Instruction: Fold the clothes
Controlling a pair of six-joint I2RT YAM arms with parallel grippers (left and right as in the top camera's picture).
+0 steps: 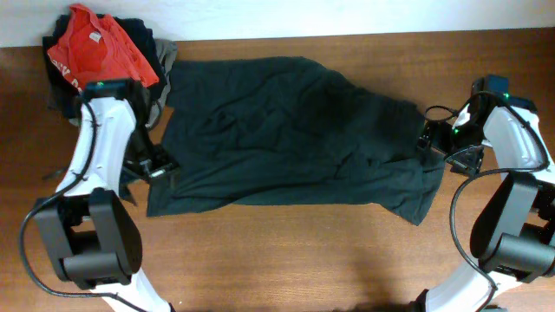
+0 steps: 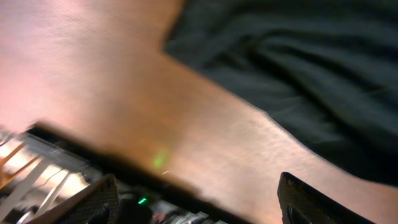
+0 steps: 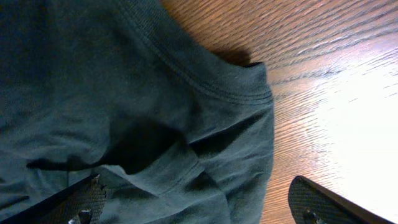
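Note:
The dark charcoal garment (image 1: pixel 286 134) lies spread flat and wrinkled across the middle of the wooden table. My left gripper (image 1: pixel 160 169) hangs at its lower left corner; in the left wrist view its open jaws (image 2: pixel 196 205) straddle bare wood, with the cloth's edge (image 2: pixel 292 68) beyond them. My right gripper (image 1: pixel 429 137) is at the garment's right edge. In the right wrist view its jaws (image 3: pixel 199 205) are open over a hemmed sleeve or corner (image 3: pixel 186 118), one finger over cloth, one over wood.
A red T-shirt (image 1: pixel 95 48) lies on a pile of darker and grey clothes (image 1: pixel 152 65) at the table's back left corner, close behind the left arm. Bare wood (image 1: pixel 286 251) shows in front of the garment.

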